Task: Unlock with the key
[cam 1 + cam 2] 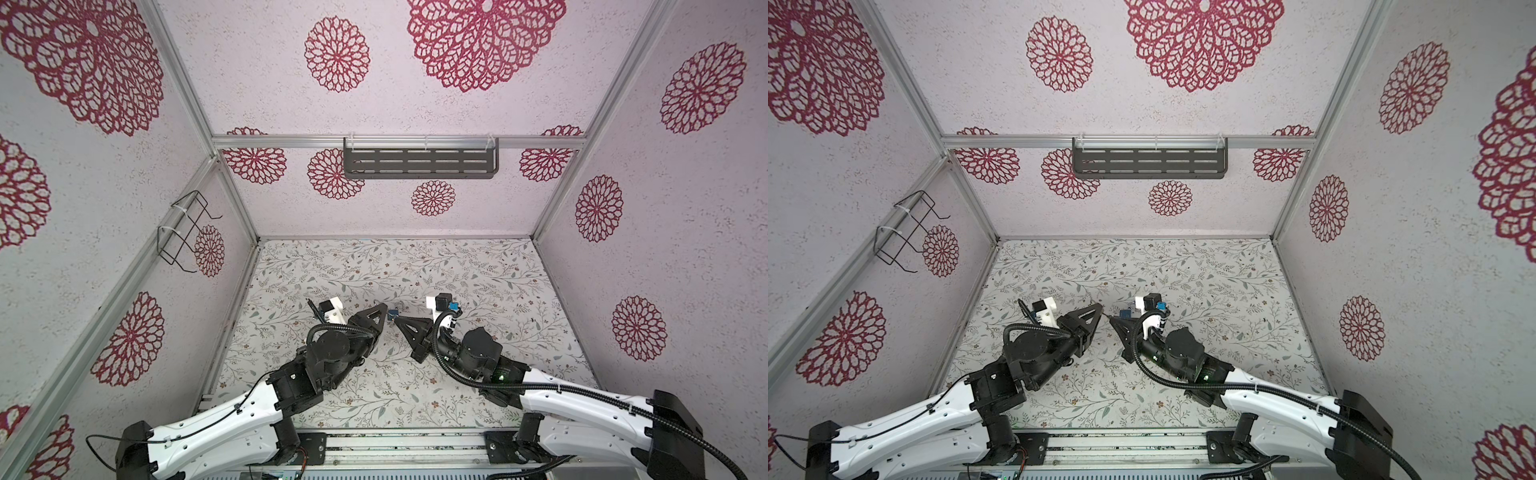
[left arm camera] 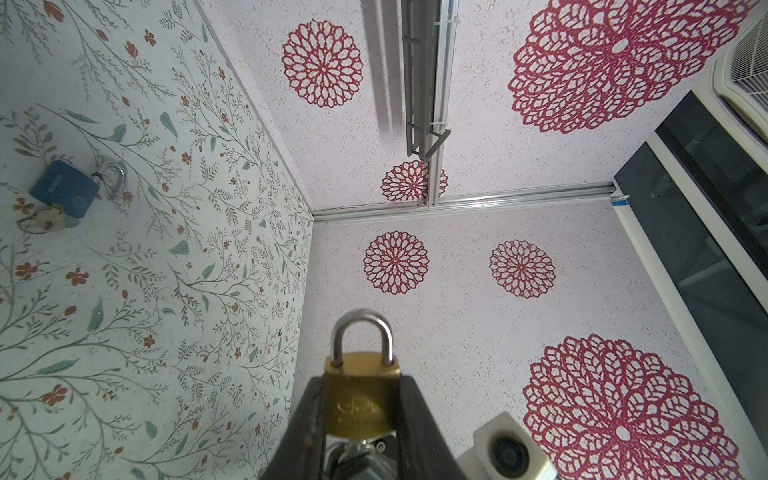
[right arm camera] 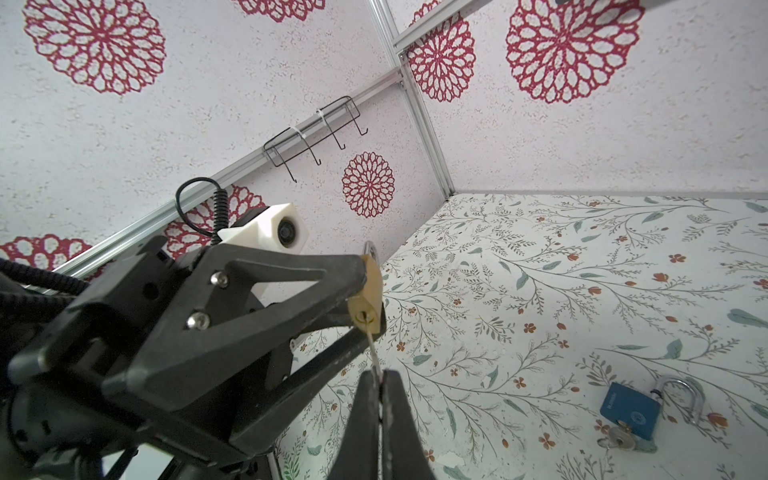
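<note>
Working raised over the flowered table [image 3: 582,270]. Clamping with the left gripper [image 2: 362,382] across the brass padlock [image 3: 370,286], shackle closed, keyhole turned toward the right gripper [image 3: 379,376]. Pinching the key [image 3: 372,347] tight there, tip at the keyhole. Seemingly mid-insertion: next, push straight along the keyhole, then twist without loosening either hold.

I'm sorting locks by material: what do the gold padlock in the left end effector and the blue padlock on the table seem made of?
Gold padlock: probably brass, satin yellow body with a stamped logo; its shackle looks like polished steel, silvery and reflective. Blue padlock: matte blue coating or cover, material underneath unclear.
</note>
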`<action>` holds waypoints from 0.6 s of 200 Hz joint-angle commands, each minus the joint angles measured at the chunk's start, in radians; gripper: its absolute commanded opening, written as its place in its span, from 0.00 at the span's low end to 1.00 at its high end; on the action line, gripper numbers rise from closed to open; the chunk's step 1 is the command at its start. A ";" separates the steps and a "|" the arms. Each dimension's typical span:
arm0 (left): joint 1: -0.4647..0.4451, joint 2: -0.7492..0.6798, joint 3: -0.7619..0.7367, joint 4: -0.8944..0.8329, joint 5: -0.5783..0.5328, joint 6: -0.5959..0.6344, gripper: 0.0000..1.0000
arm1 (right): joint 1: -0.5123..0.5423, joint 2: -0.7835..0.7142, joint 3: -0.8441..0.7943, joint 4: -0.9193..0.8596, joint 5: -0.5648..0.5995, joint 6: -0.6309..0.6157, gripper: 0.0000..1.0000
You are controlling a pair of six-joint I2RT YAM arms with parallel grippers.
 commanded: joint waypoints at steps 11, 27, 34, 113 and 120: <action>0.005 0.000 -0.012 0.053 0.030 -0.007 0.00 | -0.001 -0.015 0.039 0.028 0.033 -0.017 0.00; 0.005 -0.001 -0.012 0.049 0.028 -0.003 0.00 | -0.002 -0.021 0.036 0.043 0.029 -0.014 0.00; 0.005 0.002 -0.012 0.049 0.028 -0.004 0.00 | -0.002 -0.021 0.039 0.043 0.026 -0.013 0.00; 0.005 0.013 -0.009 0.045 0.023 -0.008 0.00 | -0.002 -0.032 0.042 0.070 0.031 -0.012 0.00; 0.005 0.014 -0.006 0.044 0.023 -0.004 0.00 | -0.001 -0.031 0.042 0.075 0.029 -0.009 0.00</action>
